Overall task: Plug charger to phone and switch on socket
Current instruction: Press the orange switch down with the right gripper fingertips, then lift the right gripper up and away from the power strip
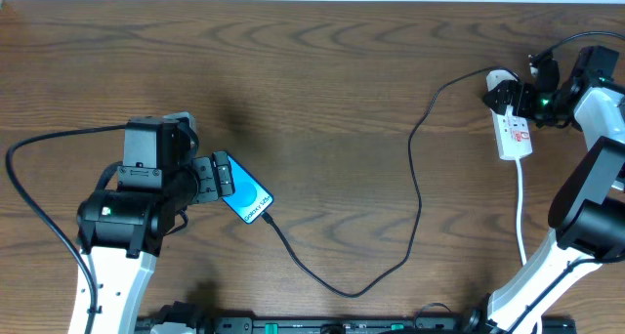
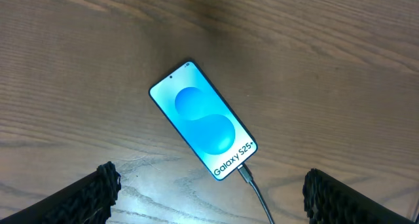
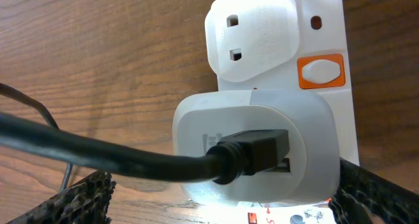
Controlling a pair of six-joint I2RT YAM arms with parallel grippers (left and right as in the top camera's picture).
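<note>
The table [image 1: 322, 70] is brown wood with long wavy grain and a matte face. Two arms of white shells and black joints reach in from the near edge.

The charger [image 1: 415, 178], a thin black cable, runs in a loose curve from the far right down to the near middle and back up to the left. The socket [image 1: 513, 134] is a narrow white plastic strip with red markings. It lies far right, and its white cord trails toward the near edge.

The phone [image 2: 203, 119] is a slim rounded rectangle with dark edges and a glossy light-blue screen. It lies flat and slanted at left centre.

The left gripper [image 1: 223, 175] hovers over the phone's far end, jaws spread wide and holding nothing; its fingers [image 2: 98, 191] are black and pebbled. The right gripper [image 1: 522, 90] stands at the socket's rounded far end, jaws equally wide and empty.

A smooth white adaptor [image 3: 255, 126] sits in the strip, a black connector [image 3: 252, 152] seated in its face. Beside the free outlet is an orange-framed switch [image 3: 321, 71]. The cable's plug tip [image 2: 243, 171] meets the phone's lower edge.
</note>
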